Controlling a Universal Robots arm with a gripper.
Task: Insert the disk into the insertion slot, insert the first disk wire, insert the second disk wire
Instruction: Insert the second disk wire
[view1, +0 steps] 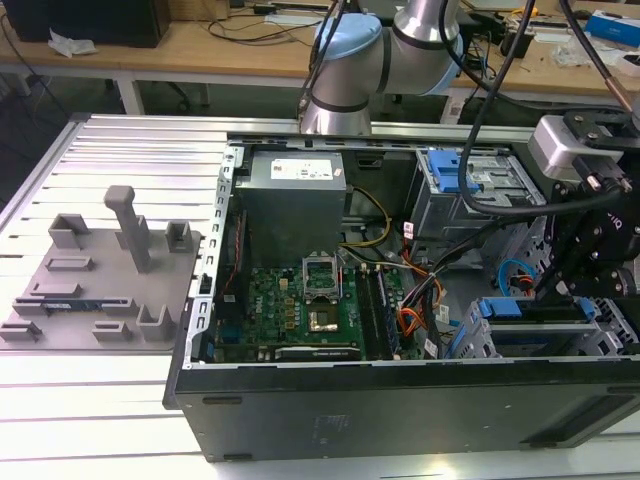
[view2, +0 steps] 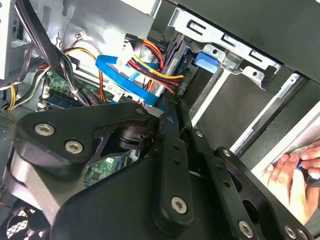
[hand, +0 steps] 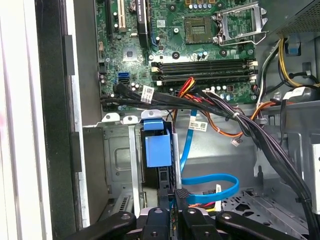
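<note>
Open computer case (view1: 400, 400) on ribbed table (view1: 120, 400); gripper (hand: 172, 212) pressed together low beside blue cable (hand: 210, 187), tight against drive cage (hand: 120, 160); fingertips partly hidden.

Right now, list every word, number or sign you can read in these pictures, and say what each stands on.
No text can be read.
White label on the power supply, exterior view: too small.
White tag on the black cable bundle, first wrist view: blurred.
Motherboard print: too small.
</note>
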